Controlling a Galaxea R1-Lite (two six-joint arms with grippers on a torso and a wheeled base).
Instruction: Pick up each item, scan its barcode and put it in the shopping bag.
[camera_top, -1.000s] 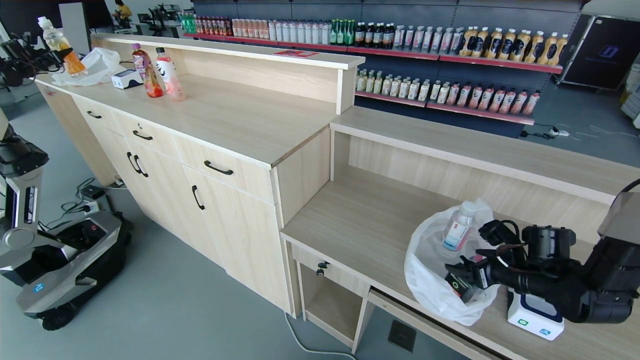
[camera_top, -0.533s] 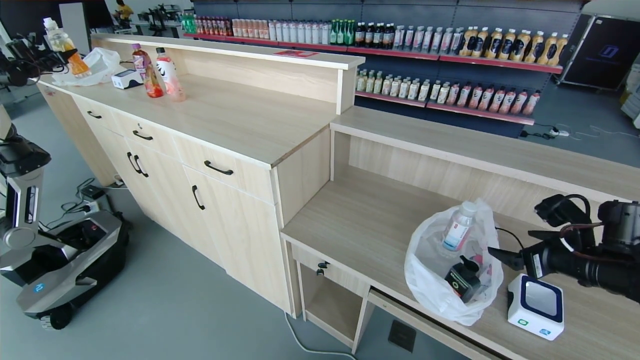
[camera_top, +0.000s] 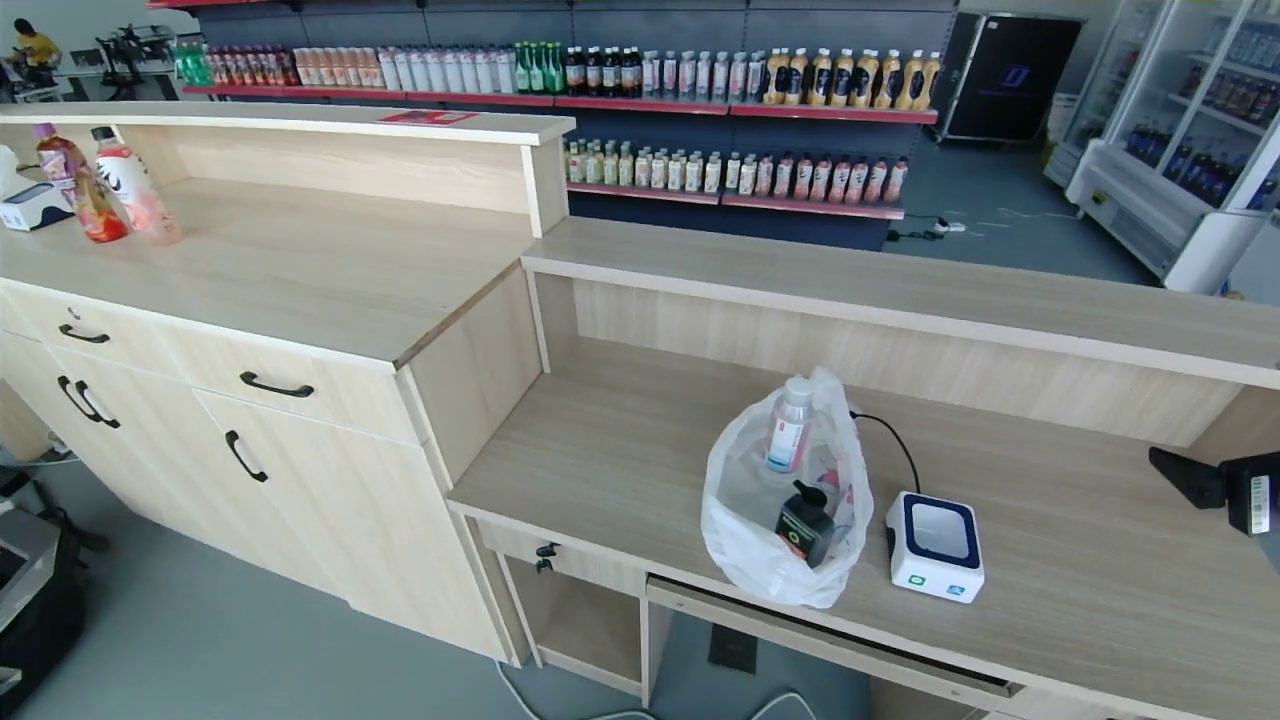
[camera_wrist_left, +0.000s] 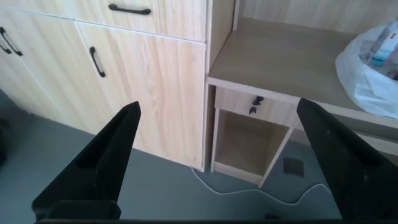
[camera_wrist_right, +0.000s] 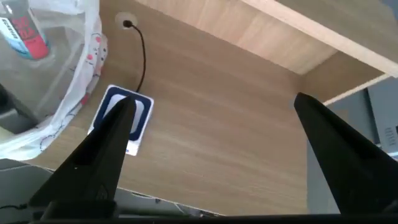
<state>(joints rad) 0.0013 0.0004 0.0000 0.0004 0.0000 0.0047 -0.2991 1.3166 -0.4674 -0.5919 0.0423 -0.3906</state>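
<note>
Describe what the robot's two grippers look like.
The left gripper has two plain black fingers, broad at the base and tapering to blunt wedge tips. The right gripper has the same black wedge fingers; in the head view, a white label with dark print sits on its body behind one finger.

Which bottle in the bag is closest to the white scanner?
The short black bottle, just beside the scanner. The clear, white-capped bottle stands farther back in the bag.
</note>
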